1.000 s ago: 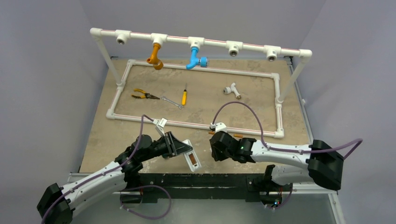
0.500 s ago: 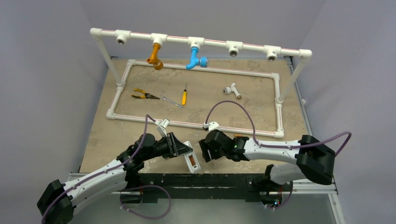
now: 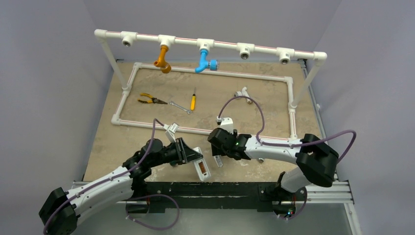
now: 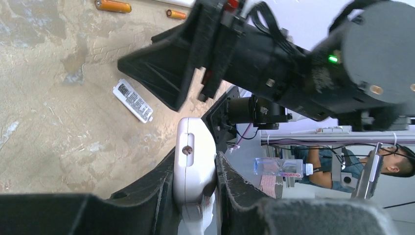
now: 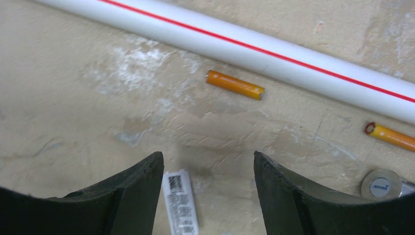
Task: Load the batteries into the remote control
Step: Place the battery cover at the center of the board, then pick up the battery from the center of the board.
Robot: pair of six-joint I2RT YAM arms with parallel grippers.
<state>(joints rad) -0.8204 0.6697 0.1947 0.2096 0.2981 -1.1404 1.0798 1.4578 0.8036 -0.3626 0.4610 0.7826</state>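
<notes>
Gripping the remote control (image 3: 201,168) by its sides, my left claw (image 4: 195,157) is closed tight on it at the middle of the desk's (image 3: 107,147) near edge. The remote's long axis runs from far to near, its free end pointing at the near edge and a little to the right. Its bay (image 3: 201,169) faces up, and I cannot tell what the brownish patch inside it is.

Just right of the remote a labelled white strip (image 5: 180,203) lies flat on the desk. My right claw (image 5: 206,161) hangs over it, spread wide and holding nothing. That is the change: a second ago this arm sat closer to the near edge, and it has moved away from it toward the batteries. So I judge the loading not advanced by this move, and I still have to pick up a cell.

Both cells lie on the desk right of centre, just on the near side of the white pipe (image 5: 293,54). The first runs nearly parallel to the pipe. The other battery (image 5: 391,135), further right, lies much the same way.
</notes>
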